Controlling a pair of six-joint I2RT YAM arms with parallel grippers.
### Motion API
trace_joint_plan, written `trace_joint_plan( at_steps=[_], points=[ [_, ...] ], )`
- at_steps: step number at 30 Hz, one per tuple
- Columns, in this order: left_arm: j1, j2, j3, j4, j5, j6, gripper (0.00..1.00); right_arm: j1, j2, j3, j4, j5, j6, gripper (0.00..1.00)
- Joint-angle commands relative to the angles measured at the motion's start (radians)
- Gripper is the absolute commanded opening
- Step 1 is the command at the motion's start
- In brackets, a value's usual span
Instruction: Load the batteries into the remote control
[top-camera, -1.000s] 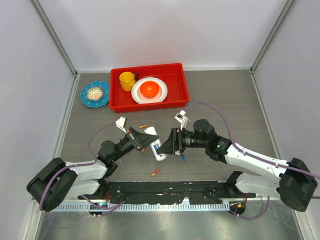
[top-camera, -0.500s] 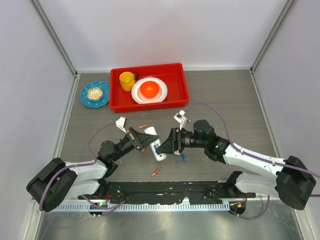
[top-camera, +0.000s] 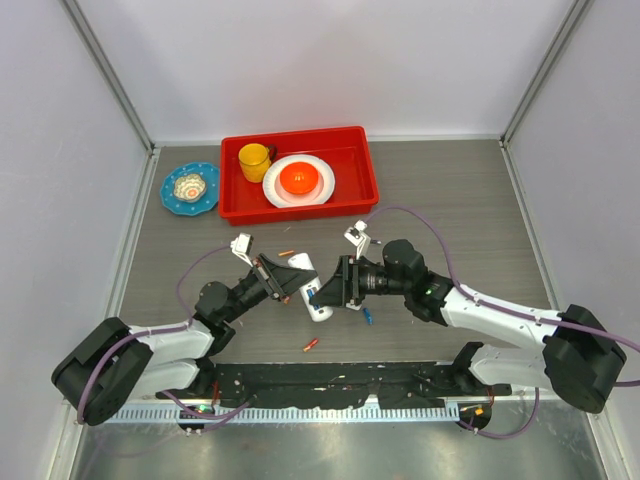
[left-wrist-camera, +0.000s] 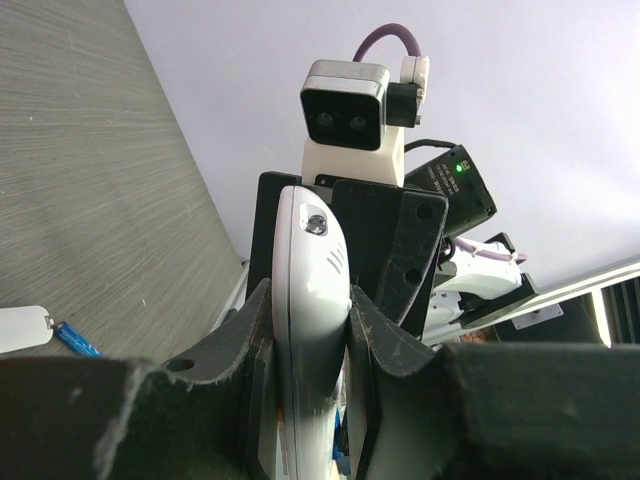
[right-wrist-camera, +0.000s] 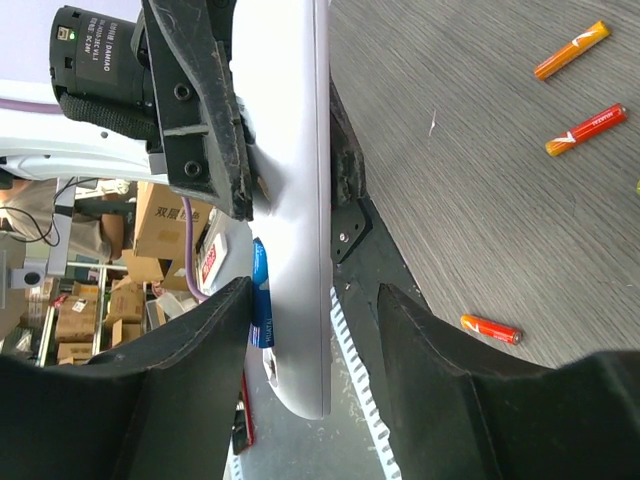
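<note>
The left tool (left-wrist-camera: 309, 312) clamps the remote control (left-wrist-camera: 306, 262); the right tool (right-wrist-camera: 312, 296), spread open, straddles its end.

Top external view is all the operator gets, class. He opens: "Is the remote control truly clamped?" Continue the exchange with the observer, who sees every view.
Observer: Yes. The left wrist view shows the left gripper with its fingers pressed on both sides of the remote control.
Operator: And the right gripper?
Observer: In the right wrist view the right gripper straddles the remote control, with a gap on one side.
Operator: Any loose batteries?
Observer: The right wrist view shows three on the table: an orange battery, a red battery and an orange-red battery.
</note>
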Motion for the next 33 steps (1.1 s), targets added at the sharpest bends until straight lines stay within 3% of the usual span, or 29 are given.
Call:
trace_joint_plan(
  at_steps=[1,16,33],
  points=[
    [-0.004,-0.026,0.029,0.262,0.008,-0.003,0.0,-0.003,0.007,0.008,0.047,-0.001,0.006,0.57],
    [-0.004,-0.052,0.034,0.264,0.004,-0.01,0.01,-0.003,0.037,-0.001,0.061,0.018,0.016,0.47],
    [-0.013,-0.06,0.037,0.264,-0.002,-0.015,0.0,-0.003,0.066,0.0,0.107,0.049,0.048,0.43]
  ],
)
